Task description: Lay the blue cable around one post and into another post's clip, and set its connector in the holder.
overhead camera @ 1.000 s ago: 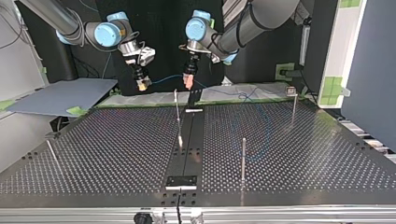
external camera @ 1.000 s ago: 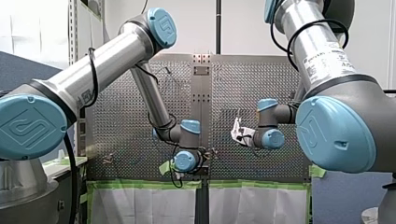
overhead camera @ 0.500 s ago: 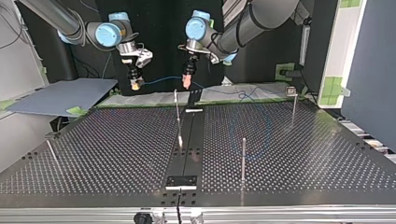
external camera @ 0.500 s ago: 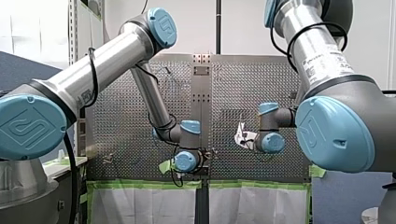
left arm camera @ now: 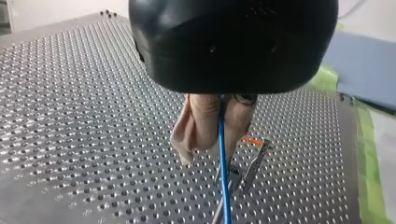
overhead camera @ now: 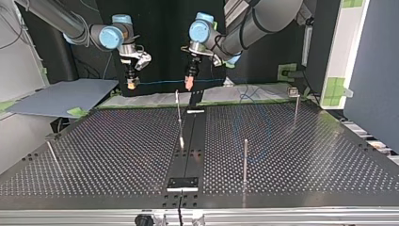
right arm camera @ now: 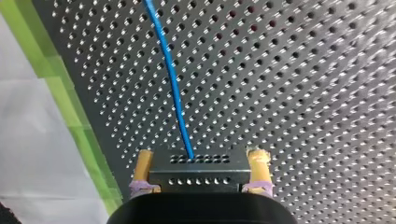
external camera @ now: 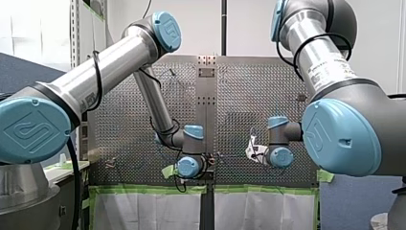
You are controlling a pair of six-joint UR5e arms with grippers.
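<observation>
Left gripper (left arm camera: 215,140) is pinching the blue cable (left arm camera: 224,177) between its pads.
Right gripper (right arm camera: 201,157) is clamping the connector (right arm camera: 198,173), cable running ahead.

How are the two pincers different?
My left pincer has beige pads pressed close on the blue cable; my right pincer has yellow pads set wide, a dark block at the cable's end between them. Both hold the same cable.

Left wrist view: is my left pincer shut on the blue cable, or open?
Shut. On the left pincer, the beige pads press together with the blue cable pinched between them, running past their tips.
</observation>
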